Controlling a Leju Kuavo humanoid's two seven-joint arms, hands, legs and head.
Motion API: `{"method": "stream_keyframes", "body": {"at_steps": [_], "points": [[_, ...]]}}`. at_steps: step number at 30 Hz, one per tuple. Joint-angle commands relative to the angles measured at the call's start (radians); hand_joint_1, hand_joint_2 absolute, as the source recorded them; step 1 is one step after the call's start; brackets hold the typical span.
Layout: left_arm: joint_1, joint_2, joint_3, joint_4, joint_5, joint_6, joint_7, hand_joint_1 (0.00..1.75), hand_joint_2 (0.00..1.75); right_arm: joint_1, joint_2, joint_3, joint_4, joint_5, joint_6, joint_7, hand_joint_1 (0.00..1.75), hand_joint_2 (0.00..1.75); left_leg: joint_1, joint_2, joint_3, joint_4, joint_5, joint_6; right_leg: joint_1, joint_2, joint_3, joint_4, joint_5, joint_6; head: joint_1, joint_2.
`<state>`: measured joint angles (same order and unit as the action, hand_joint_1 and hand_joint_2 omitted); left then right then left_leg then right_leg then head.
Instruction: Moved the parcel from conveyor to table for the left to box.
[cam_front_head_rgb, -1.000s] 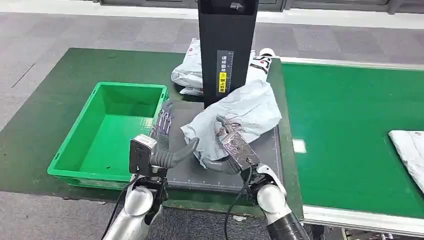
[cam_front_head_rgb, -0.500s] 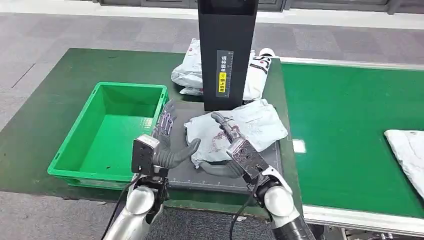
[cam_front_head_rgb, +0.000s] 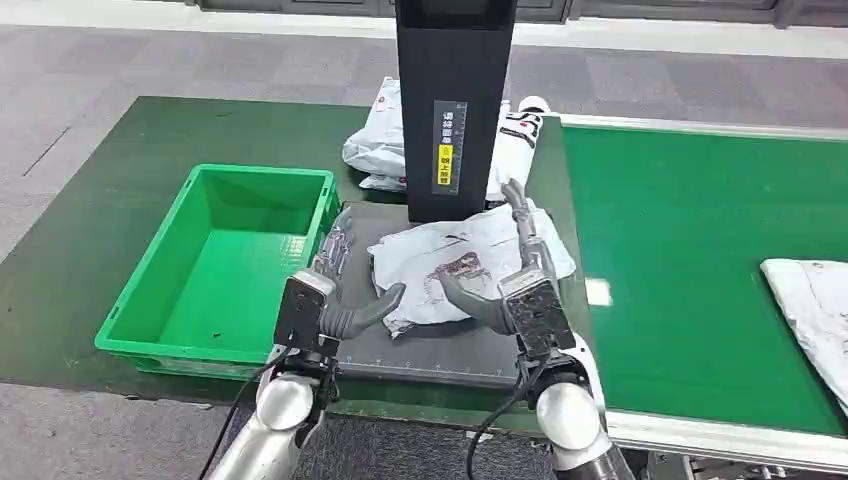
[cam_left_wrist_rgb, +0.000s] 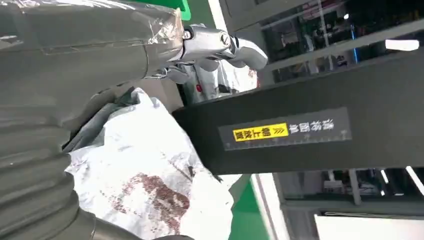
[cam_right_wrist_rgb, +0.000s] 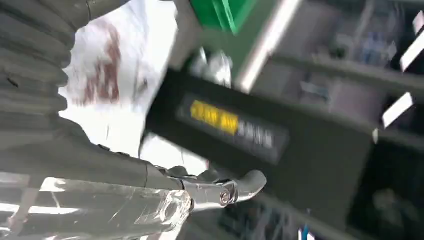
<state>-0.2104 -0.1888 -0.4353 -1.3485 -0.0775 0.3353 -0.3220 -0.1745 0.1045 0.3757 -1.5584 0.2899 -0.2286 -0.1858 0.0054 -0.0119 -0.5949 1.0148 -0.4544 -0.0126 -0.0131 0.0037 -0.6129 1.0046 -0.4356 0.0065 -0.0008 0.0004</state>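
You are looking at the dark green desk (cam_front_head_rgb: 110, 190) carrying everything, with the conveyor (cam_front_head_rgb: 700, 260) running along its right side, the black upright column (cam_front_head_rgb: 455, 100) standing at the middle, and the green box (cam_front_head_rgb: 170, 300) sitting to the column's left. The parcel (cam_front_head_rgb: 450, 262) is lying flat on the dark mat (cam_front_head_rgb: 440, 345) right in front of the column. The left robot hand (cam_front_head_rgb: 330, 290) is waiting empty with fingers spread at the parcel's left edge, and the right robot hand (cam_front_head_rgb: 515, 270) is hovering open-fingered over its right side, gripping nothing.
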Motion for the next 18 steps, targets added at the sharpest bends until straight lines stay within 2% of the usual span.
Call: {"method": "stream_keyframes", "body": {"at_steps": [1, 5, 6, 7, 9, 11, 15, 18], "points": [[-0.035, 0.016, -0.005, 0.083, -0.054, 0.007, 0.032, 0.00, 1.75, 0.050, 0.040, -0.098, -0.070, -0.046, -0.172, -0.069, 0.00, 1.75, 0.000, 0.001, 0.004, -0.002, 0.000, 0.000, 0.000, -0.001, 0.004, -0.002, 0.000, -0.001, 0.000, 0.000], [-0.066, 0.029, -0.082, 0.148, -0.248, 0.029, 0.103, 0.00, 1.75, 0.098, 0.049, -0.130, -0.130, -0.110, -0.289, -0.140, 0.00, 1.75, 0.000, -0.002, 0.002, -0.002, 0.000, 0.000, 0.000, -0.003, 0.002, -0.001, -0.001, -0.001, 0.000, 0.000], [-0.078, 0.034, -0.107, 0.165, -0.318, 0.028, 0.133, 0.00, 1.75, 0.099, 0.047, -0.129, -0.130, -0.122, -0.292, -0.150, 0.00, 1.75, 0.000, -0.005, 0.004, -0.003, 0.000, 0.000, 0.001, -0.007, 0.006, -0.003, -0.001, -0.001, 0.000, 0.000], [-0.099, 0.040, -0.144, 0.198, -0.431, 0.020, 0.196, 0.00, 1.75, 0.092, 0.044, -0.123, -0.122, -0.129, -0.290, -0.154, 0.00, 1.75, 0.000, -0.002, 0.002, -0.001, 0.000, 0.000, 0.000, -0.003, 0.002, -0.001, -0.001, 0.000, 0.000, 0.000], [-0.129, 0.021, -0.164, 0.284, -0.551, -0.084, 0.330, 0.00, 1.75, 0.065, 0.031, -0.103, -0.080, -0.142, -0.255, -0.140, 0.00, 1.75, 0.000, -0.001, 0.005, -0.003, 0.000, 0.000, 0.001, -0.003, 0.005, -0.003, -0.001, -0.001, 0.000, 0.000], [-0.174, -0.016, -0.182, 0.430, -0.718, -0.106, 0.417, 0.00, 1.75, 0.040, 0.040, -0.103, -0.031, -0.140, -0.248, -0.139, 0.00, 1.75, 0.000, -0.001, 0.005, -0.003, 0.000, 0.000, 0.000, -0.002, 0.005, -0.003, 0.000, 0.000, 0.000, 0.000], [-0.249, -0.081, -0.191, 0.649, -0.820, -0.152, 0.415, 0.00, 1.75, 0.026, 0.054, -0.122, -0.024, -0.140, -0.259, -0.147, 0.00, 1.75, 0.000, -0.001, 0.005, -0.003, 0.001, 0.000, 0.000, -0.003, 0.006, -0.004, 0.001, 0.000, 0.000, 0.000], [-0.254, -0.087, -0.192, 0.667, -0.825, -0.153, 0.410, 0.00, 1.75, 0.025, 0.054, -0.128, -0.025, -0.140, -0.261, -0.147, 0.00, 1.75, -0.001, -0.001, 0.003, -0.002, 0.001, 0.000, 0.000, -0.002, 0.004, -0.002, 0.001, 0.000, 0.000, 0.000]]}}
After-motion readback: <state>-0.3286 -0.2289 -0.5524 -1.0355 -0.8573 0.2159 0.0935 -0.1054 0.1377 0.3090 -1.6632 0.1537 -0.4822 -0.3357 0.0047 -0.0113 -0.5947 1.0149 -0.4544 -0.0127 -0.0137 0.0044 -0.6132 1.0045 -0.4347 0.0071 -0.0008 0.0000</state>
